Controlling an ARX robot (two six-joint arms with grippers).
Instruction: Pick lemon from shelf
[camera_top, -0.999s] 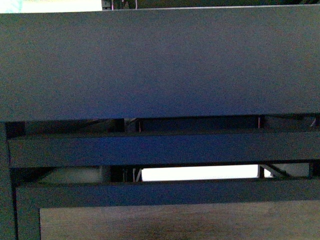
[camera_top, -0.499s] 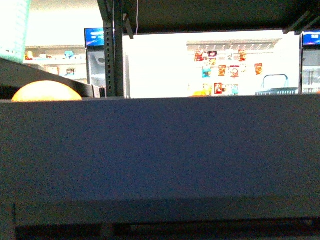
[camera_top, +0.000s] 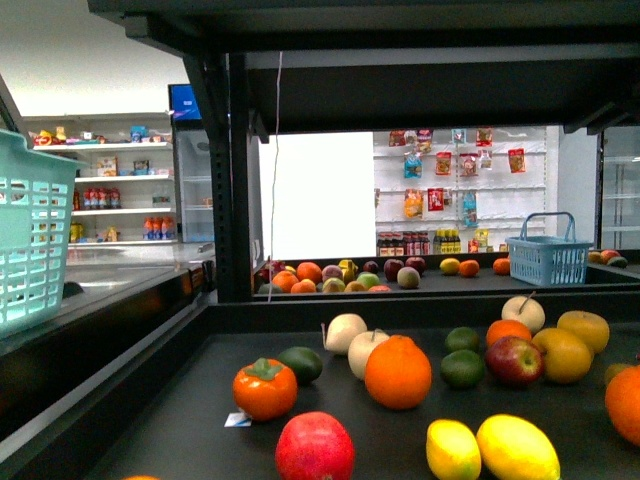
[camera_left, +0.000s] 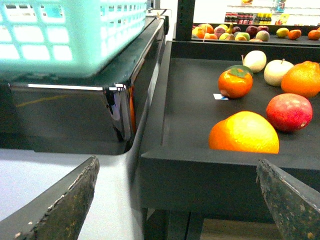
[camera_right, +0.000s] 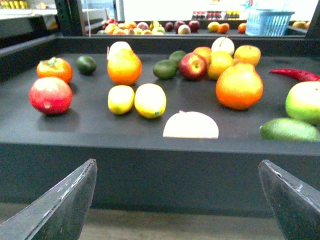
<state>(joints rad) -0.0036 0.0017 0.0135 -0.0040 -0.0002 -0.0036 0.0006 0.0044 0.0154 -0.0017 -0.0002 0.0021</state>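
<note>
I see left gripper (camera_left: 176, 167) and right gripper (camera_right: 177, 165) fingers spread, empty, facing shelf (camera_right: 220, 172) front; lemon (camera_right: 150, 100) on its tray.

Two lemons (camera_top: 453, 450) (camera_top: 517, 447), two baskets (camera_top: 30, 240) (camera_top: 545, 262), one red chili (camera_right: 295, 74).

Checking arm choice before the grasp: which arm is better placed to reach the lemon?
Right. The open right gripper faces the lemon on the shelf; the left gripper, also open, sits at the shelf's left corner, with an orange ahead and no lemon in its view.
</note>
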